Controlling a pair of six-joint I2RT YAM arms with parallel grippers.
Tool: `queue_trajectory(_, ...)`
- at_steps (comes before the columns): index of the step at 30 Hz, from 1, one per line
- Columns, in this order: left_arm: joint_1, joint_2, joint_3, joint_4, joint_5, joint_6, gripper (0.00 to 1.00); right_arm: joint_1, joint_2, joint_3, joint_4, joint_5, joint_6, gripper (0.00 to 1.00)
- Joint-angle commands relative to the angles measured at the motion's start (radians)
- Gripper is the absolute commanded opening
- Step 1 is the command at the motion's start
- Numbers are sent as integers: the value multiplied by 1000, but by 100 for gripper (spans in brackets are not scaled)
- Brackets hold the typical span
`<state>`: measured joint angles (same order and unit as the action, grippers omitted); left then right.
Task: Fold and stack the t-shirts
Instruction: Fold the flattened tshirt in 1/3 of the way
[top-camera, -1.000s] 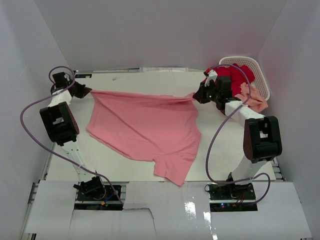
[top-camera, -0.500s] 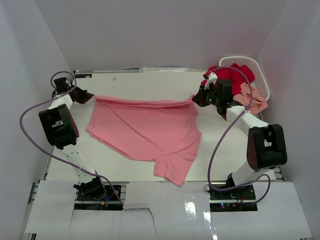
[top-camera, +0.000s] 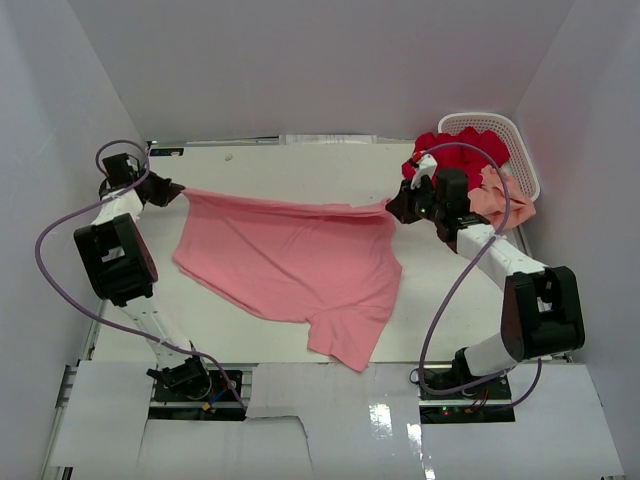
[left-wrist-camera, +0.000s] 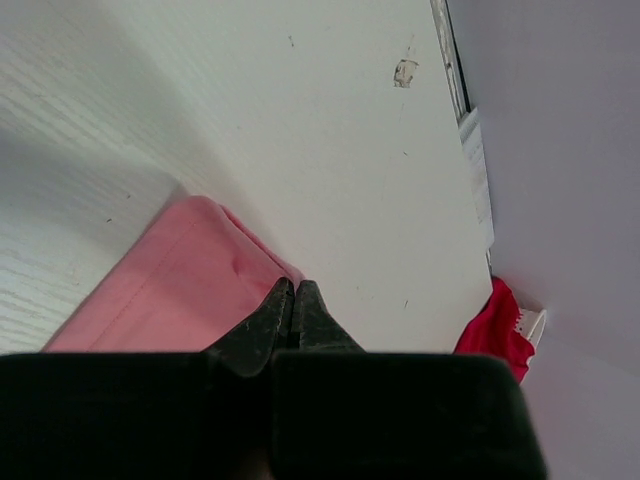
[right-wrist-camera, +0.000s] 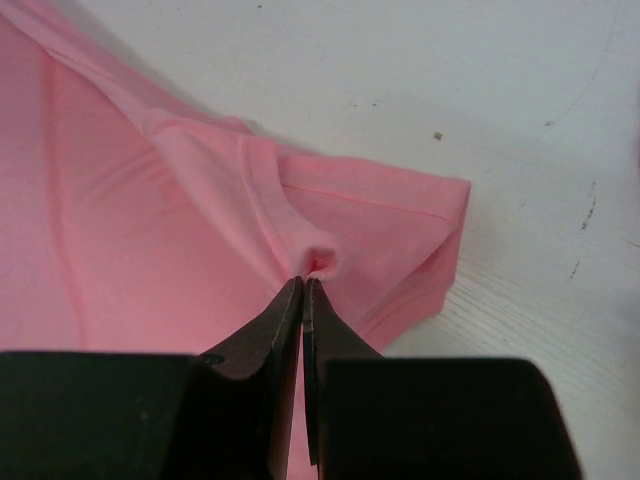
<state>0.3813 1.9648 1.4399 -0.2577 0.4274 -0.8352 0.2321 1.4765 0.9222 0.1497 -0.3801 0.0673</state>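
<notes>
Basket: red shirt inside, peach shirt over rim | left hand, right hand: pinching pink shirt

medium pink t-shirt lies spread mostly flat across the middle of the table. its far edge is pulled into a straight line left to right: far-left corner pinched in the left gripper, far-right corner bunched in the right gripper. a lobe of cloth trails toward near-right. deep red t-shirt sits crumpled at far right in the white basket, spilling over its left rim. pale peach t-shirt is crumpled just beside it, over the basket's near rim.
</notes>
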Motion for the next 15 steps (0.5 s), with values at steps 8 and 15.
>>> queue_trajectory(8, 18, -119, -148, 12, 1, 11, 0, 82, -82, -114, 5, 58, -9, 8)
queue_trajectory(15, 30, -127, -274, 38, -3, 10, 0, 93, -76, -181, -45, 112, 38, 8)
